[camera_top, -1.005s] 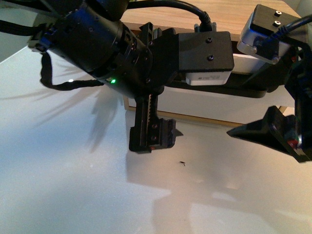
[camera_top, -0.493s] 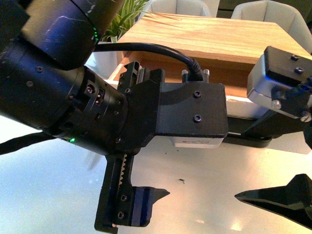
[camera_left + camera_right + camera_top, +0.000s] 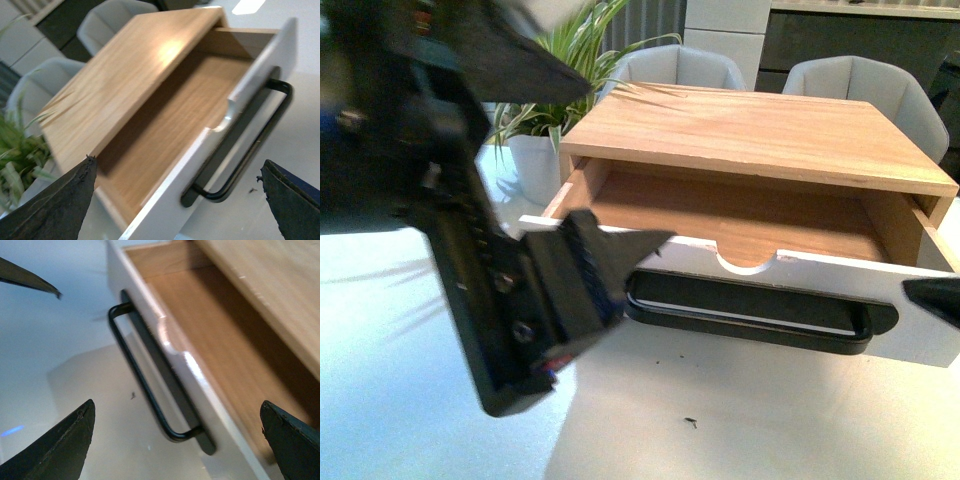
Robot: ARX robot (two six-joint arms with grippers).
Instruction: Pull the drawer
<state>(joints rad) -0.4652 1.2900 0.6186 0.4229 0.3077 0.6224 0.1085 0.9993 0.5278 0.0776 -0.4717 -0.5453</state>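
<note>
Arms drawn back off the drawer [image 3: 820,277], which stands pulled out; left claw [image 3: 175,167] and right claw [image 3: 176,407] spread wide, empty.

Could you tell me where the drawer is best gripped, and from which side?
Take the handle at mid-bar, coming from the front. It runs level and stands off the drawer face, leaving a gap to close around.

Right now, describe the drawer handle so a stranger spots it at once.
On the white table sits a wooden box with its drawer pulled out. The handle is the long black bar across the white drawer front, below the half-round notch, the only black part on it.
</note>
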